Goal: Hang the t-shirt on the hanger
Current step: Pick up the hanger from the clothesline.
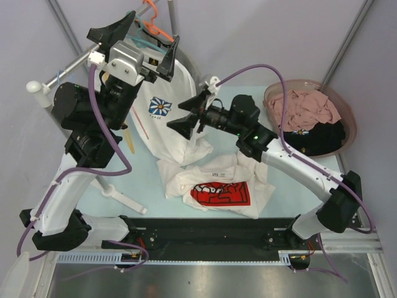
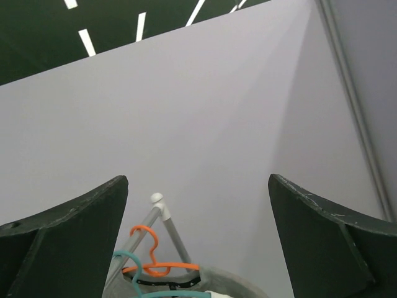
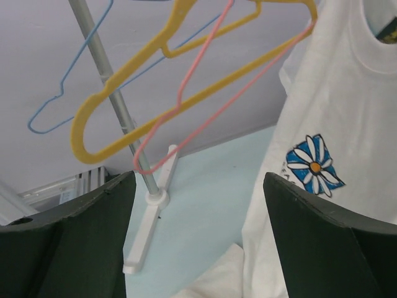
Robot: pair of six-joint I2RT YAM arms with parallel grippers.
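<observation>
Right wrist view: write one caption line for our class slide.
Open right gripper faces a thin pale-pink hanger hung beside a yellow hanger and a white daisy-print t-shirt.

Nothing legible: only tiny dark lettering on the white t-shirt (image 1: 218, 189).

Top view overhead, both wrists facing rack (image 3: 102, 68)

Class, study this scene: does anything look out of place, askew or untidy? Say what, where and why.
The t-shirt with the red print lies crumpled on the table, folded over itself instead of spread flat. On the rack, the pink hanger hangs tilted, crossing the yellow hanger rather than hanging straight.
</observation>
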